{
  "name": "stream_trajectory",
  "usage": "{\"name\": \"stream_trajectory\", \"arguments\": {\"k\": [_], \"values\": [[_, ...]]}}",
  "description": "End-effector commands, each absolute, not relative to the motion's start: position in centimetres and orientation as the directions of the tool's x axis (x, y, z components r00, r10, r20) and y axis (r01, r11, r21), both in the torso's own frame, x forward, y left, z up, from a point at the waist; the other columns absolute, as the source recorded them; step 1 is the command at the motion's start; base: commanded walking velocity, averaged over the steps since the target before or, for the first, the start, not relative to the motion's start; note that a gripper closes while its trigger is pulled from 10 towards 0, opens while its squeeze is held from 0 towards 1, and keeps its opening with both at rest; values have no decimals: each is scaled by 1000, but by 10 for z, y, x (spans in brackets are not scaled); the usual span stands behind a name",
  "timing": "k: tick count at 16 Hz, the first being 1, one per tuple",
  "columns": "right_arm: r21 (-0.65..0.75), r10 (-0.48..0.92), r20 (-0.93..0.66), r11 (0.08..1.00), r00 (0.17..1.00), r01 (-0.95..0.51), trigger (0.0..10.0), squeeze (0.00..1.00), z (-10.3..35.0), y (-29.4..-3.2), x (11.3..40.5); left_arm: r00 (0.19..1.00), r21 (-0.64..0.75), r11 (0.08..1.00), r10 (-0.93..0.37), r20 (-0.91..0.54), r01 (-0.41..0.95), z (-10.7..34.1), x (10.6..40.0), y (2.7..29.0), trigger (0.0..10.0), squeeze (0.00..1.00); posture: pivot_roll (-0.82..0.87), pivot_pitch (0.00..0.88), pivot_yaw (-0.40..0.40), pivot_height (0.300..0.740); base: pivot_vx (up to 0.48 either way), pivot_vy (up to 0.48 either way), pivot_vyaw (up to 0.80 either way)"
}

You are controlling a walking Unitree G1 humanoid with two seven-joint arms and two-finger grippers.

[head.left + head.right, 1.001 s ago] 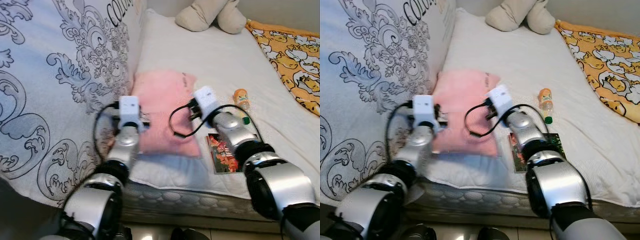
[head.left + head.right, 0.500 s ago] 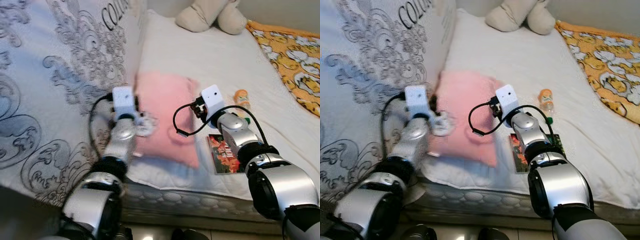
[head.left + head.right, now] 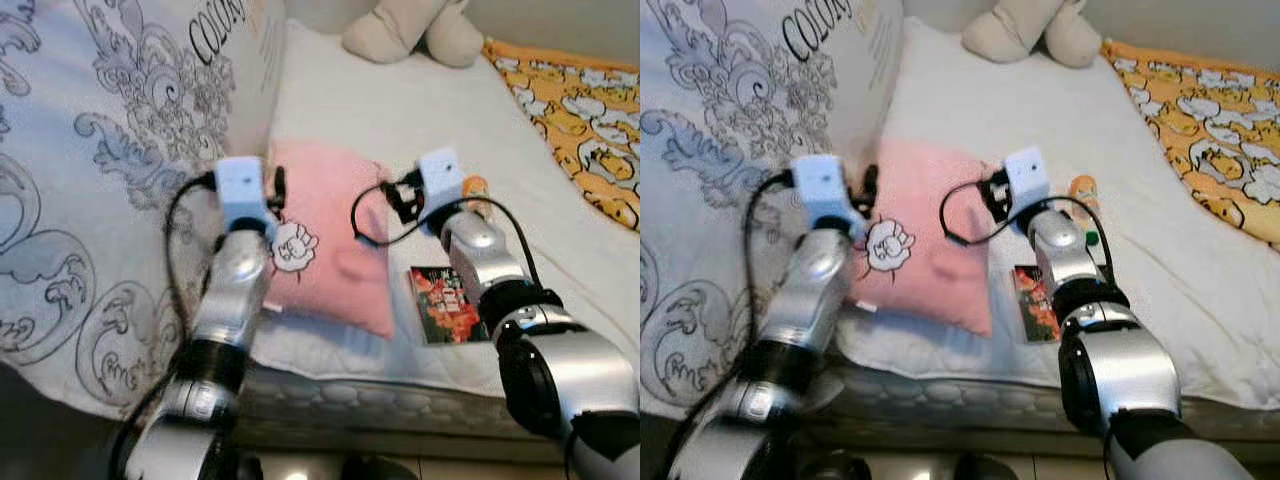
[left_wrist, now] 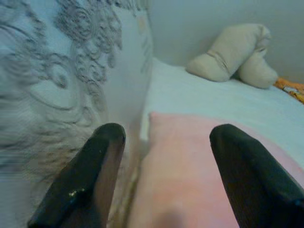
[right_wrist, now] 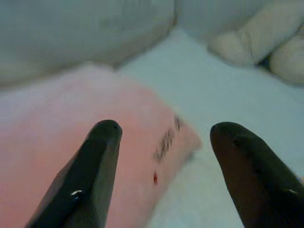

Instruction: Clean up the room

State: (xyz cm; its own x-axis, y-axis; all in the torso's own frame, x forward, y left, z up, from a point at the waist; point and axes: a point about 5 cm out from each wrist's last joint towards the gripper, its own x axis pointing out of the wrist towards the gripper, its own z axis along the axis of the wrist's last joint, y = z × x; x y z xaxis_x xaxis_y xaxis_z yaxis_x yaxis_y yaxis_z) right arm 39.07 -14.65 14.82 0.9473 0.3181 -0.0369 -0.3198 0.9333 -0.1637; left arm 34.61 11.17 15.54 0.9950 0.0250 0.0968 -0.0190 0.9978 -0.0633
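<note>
Nearest, two silver arms reach forward over the edge of a bed [image 3: 330, 375]. The left gripper [image 4: 166, 178] is at the pillow's left edge, next to the patterned duvet [image 3: 90, 170]; its wrist view shows both black fingers [image 4: 80, 185] spread wide with nothing between them. The right gripper [image 5: 164, 175] hovers over the pillow's right side, fingers likewise spread and empty.

Between the arms lies the pink pillow [image 3: 330, 240] on the white sheet. A second ago it lay flat. Now its near left corner is turned up, showing a white cartoon patch [image 3: 293, 247], and the left arm has moved upward. This suggests the pillow has only been nudged, not gripped, and the grippers are now leaving it on the bed.

Just right of the pillow lies a booklet [image 3: 445, 305], and beyond it, partly hidden by the right wrist, an orange bottle [image 3: 478, 186].

Farther off, a beige plush toy [image 3: 410, 30] sits at the head of the bed, and an orange printed blanket [image 3: 585, 110] lies along the far right.
</note>
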Motion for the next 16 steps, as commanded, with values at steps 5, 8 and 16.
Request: {"name": "stream_trajectory", "arguments": {"k": [5,8,16], "values": [[-114,116,135,988,984,-101,10000,0,129,-160,361,990,83,994,-80,116,70,153,319,124,10000,0,-32,0,-49,740,0,0,0],[-14,-57,43,998,997,58,10000,0,103,-178,354,990,131,991,-44,132,27,150,314,135,10000,0,-28,0,-31,740,0,0,0],[57,-81,-257,993,963,99,10000,0,80,-205,358,991,254,967,-37,130,2,140,267,150,10000,0,70,0,-12,740,0,0,0]]}}
